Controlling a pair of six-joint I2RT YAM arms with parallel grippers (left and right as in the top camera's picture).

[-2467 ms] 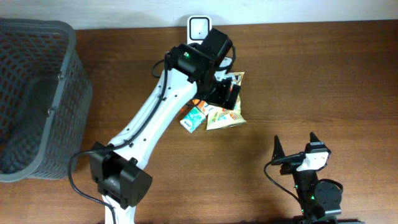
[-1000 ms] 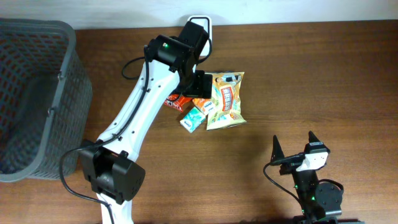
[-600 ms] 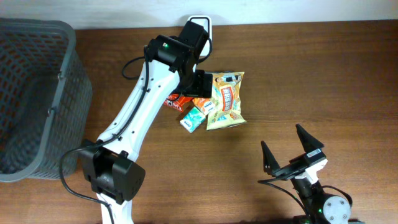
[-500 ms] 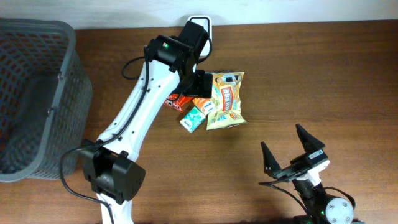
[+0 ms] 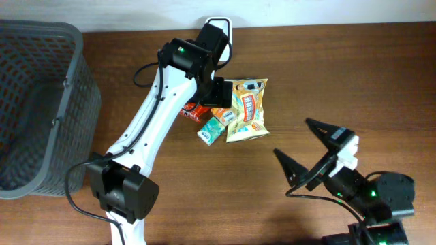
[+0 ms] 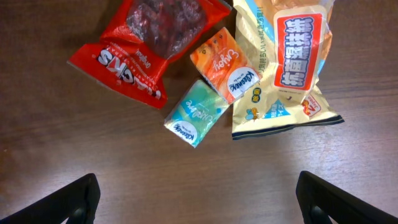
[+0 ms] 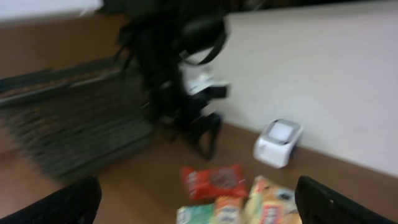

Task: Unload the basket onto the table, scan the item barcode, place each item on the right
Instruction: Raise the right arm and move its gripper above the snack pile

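Note:
A small pile of items lies at the table's middle: a yellow snack bag (image 5: 249, 109) (image 6: 289, 68), a red snack bag (image 5: 191, 109) (image 6: 149, 43), an orange tissue pack (image 5: 223, 116) (image 6: 224, 62) and a teal tissue pack (image 5: 210, 132) (image 6: 194, 112). My left gripper (image 6: 199, 211) hovers open above the pile, holding nothing. The white scanner (image 5: 220, 20) (image 7: 278, 142) stands at the back wall, largely hidden under the left arm in the overhead view. My right gripper (image 5: 308, 148) (image 7: 202, 205) is open and empty at the front right, pointing toward the pile.
A large dark mesh basket (image 5: 41, 102) (image 7: 74, 124) fills the left side of the table. The left arm (image 5: 157, 129) stretches diagonally from the front edge to the scanner. Bare wood lies between the pile and the right gripper.
The right arm has risen from its rest and swung left, its open fingers now tilted toward the pile. Earlier the left gripper shifted left off the yellow bag; it has held still since.

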